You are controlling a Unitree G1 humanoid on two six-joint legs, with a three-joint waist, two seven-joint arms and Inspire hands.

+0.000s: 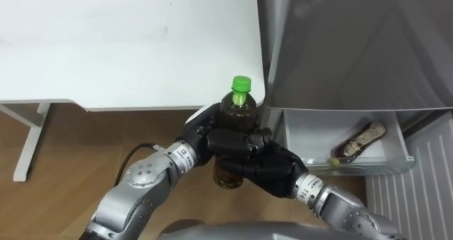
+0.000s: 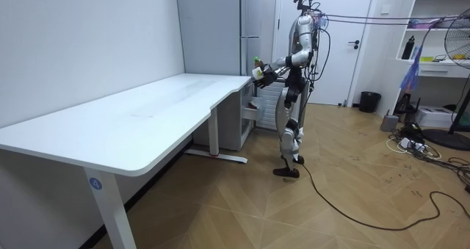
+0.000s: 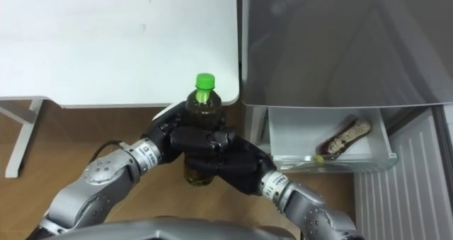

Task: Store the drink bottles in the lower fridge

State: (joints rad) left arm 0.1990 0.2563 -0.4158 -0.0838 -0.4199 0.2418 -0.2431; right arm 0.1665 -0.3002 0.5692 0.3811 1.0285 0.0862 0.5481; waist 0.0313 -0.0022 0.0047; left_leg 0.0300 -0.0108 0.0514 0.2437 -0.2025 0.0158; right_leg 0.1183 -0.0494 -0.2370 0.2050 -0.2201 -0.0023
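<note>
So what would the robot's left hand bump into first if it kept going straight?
Its left hand, clasping the green-capped bottle, points toward the open fridge drawer; probably that, though depth is unclear.

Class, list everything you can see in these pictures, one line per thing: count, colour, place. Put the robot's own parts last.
Clear plastic drink bottle: one, dark brown liquid with a green cap, held upright between desk and fridge.
Flat white desk: one, white, left of the fridge.
Tall grey fridge: one, grey, right of the desk.
Open lower fridge drawer: one, pale grey, pulled out at the fridge's foot.
Long brown packet: one, brown and beige, lying in the drawer.
Wooden floor: one, brown, underfoot.
Small black bin: one, black, beside the far door.
Left robot hand: one, black, curled round the bottle.
Right robot hand: one, black, open at the bottle.
</note>
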